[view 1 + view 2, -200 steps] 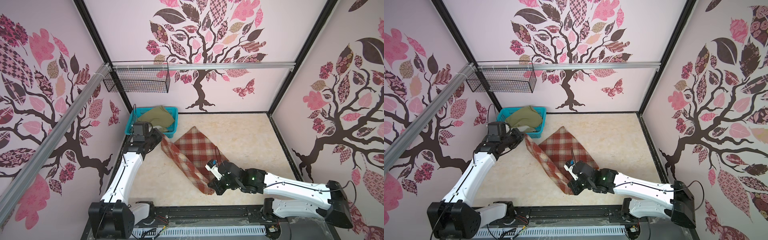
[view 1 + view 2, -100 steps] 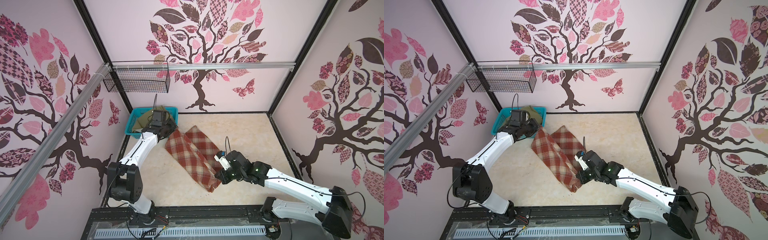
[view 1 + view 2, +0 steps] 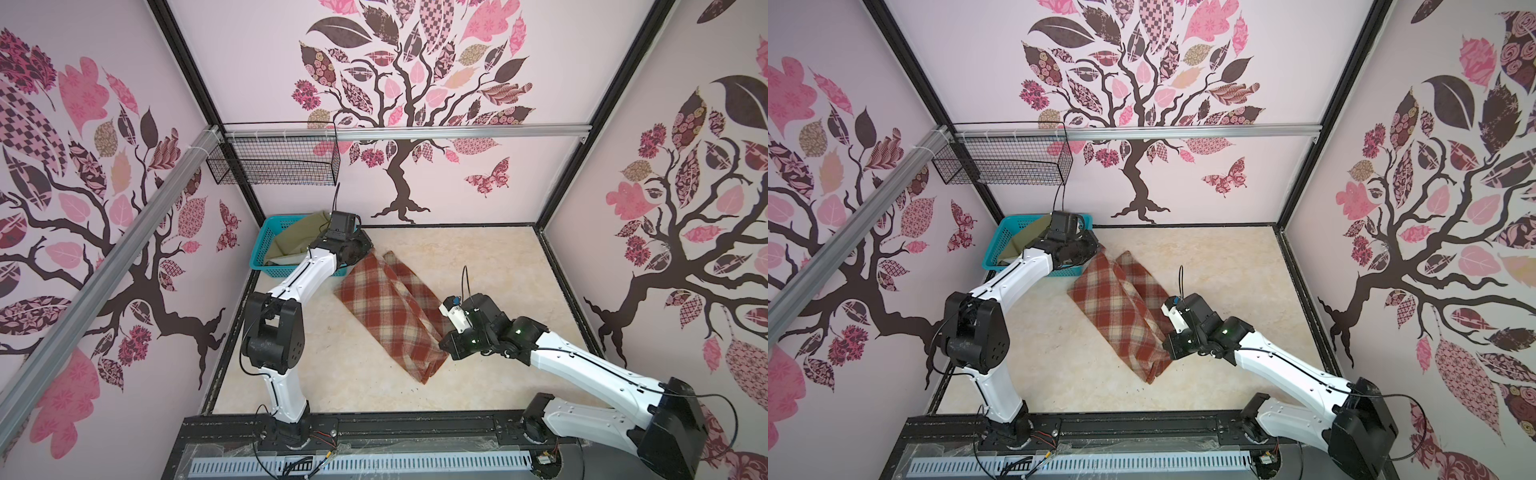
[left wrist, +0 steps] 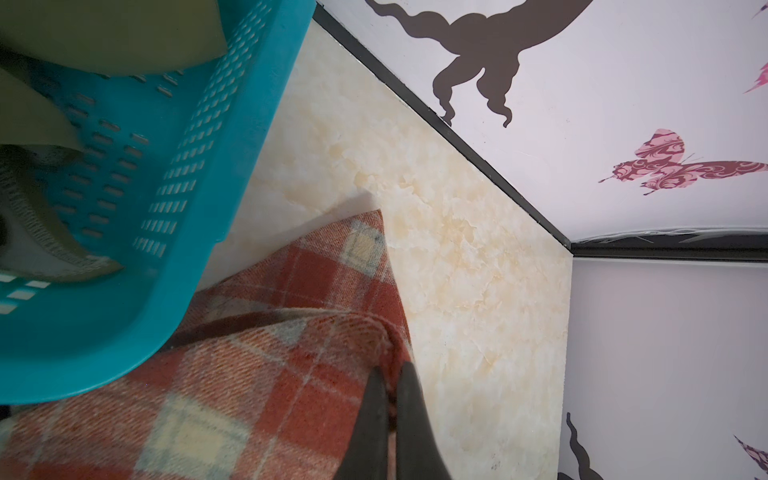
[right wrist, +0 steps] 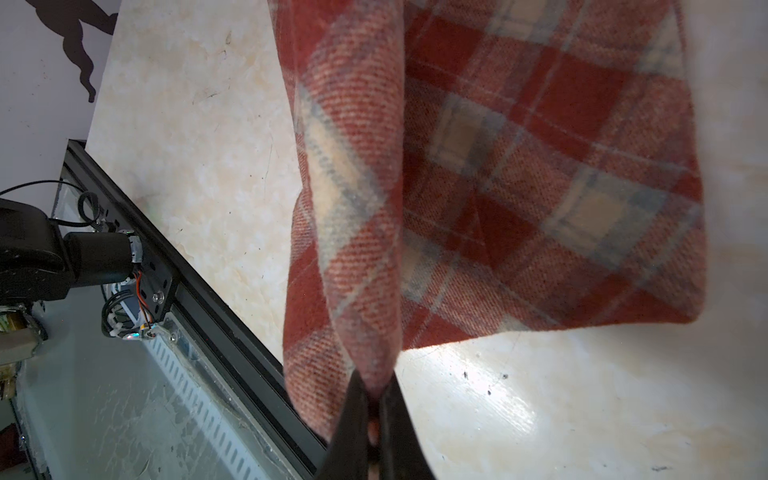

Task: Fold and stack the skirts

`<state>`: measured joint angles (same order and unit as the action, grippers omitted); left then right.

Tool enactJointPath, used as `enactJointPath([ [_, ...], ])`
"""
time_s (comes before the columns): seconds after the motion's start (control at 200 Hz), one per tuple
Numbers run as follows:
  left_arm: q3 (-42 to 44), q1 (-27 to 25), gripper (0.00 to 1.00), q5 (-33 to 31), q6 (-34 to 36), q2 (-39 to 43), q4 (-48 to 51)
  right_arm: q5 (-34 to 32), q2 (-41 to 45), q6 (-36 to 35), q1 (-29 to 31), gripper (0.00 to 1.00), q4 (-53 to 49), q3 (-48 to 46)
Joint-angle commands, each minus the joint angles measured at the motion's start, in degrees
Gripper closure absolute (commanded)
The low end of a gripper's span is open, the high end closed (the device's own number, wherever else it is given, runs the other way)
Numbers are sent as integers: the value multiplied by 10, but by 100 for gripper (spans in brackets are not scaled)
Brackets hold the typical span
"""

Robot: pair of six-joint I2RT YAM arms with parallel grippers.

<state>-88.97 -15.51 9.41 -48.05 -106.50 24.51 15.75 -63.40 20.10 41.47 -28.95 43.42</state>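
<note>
Nearest first: the right gripper sits at the end of the plaid skirt farthest from the basket. It is clamped hard on a pinch of hem, and woolly cloth bunches out of the closed jaws.

Here's the change. A second ago the lifted flap was only a narrow band along one side of the skirt. Now both arms have swept it across, so the top layer covers well over half of the layer below, with a ridge running lengthwise (it isn't lying flat yet, because both ends are held). The skirt rests on the bench, stretching diagonally away from the basket.

At the basket end, the left gripper is squeezed shut on the other plaid corner, right beside the basket's wall.

Beyond it, the olive skirt lies heaped in the basket.

So the first lengthwise fold looks nearly landed. I'd say what's left is to lay it down, let go and fold it again, then do the olive one and stack them.
</note>
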Motion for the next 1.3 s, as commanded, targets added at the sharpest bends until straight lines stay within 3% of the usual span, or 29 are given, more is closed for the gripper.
enactJointPath([
  [0.0, -36, 0, 100, -7, -6, -19, -23, 6, -10, -14, -5, 100, -21, 7],
  [1.055, -184, 19, 100, 22, -54, -199, -63, -30, -158, -53, -63, 100, -88, 145],
  [1.295, -191, 19, 100, 28, -60, -208, -73, -47, -167, -63, -64, 100, -106, 164],
])
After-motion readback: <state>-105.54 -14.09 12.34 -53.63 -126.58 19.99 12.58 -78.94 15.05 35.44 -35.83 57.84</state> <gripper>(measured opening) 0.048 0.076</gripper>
